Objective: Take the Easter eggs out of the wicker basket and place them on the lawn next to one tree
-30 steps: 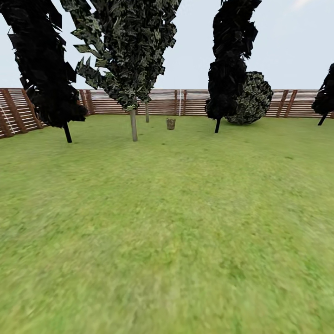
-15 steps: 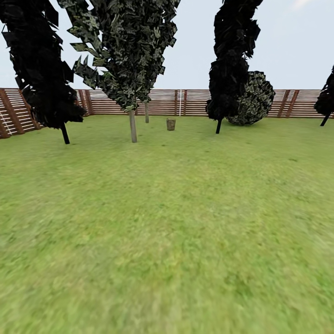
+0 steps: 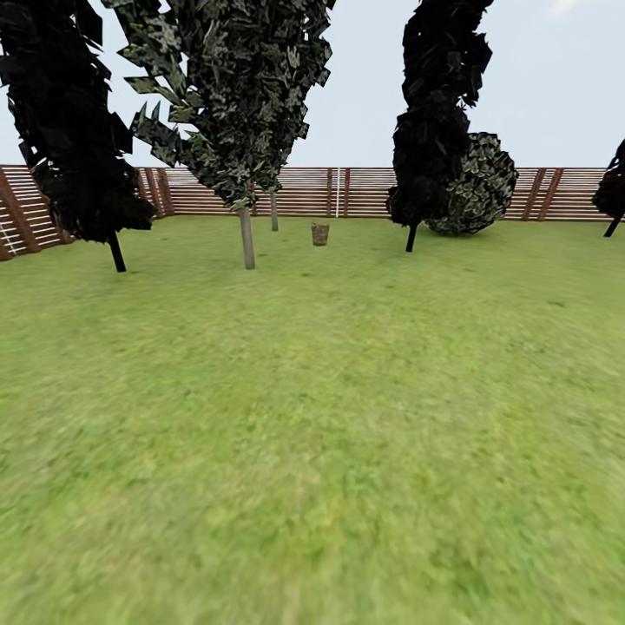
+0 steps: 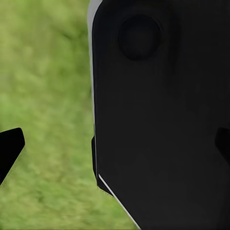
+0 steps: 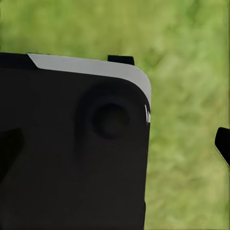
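Far across the lawn stands the small brown wicker basket, close to the back fence. It is too distant for me to make out the Easter eggs. Left of the basket rises the tree with a grey-brown trunk and pale-blotched foliage. In the left wrist view my left gripper is open, its dark fingertips set wide apart over grass and a black panel of my own body. In the right wrist view my right gripper is open too, one fingertip at the picture's edge.
A near-black tree with a thin trunk stands at the left and another at the right, beside a round bush. A brown slatted fence closes the garden at the back. Open grass stretches from me to the basket.
The whole head view has crept forward: the side trees have slid outward and grown slightly, while the basket stays near the middle. Both grippers stay open.
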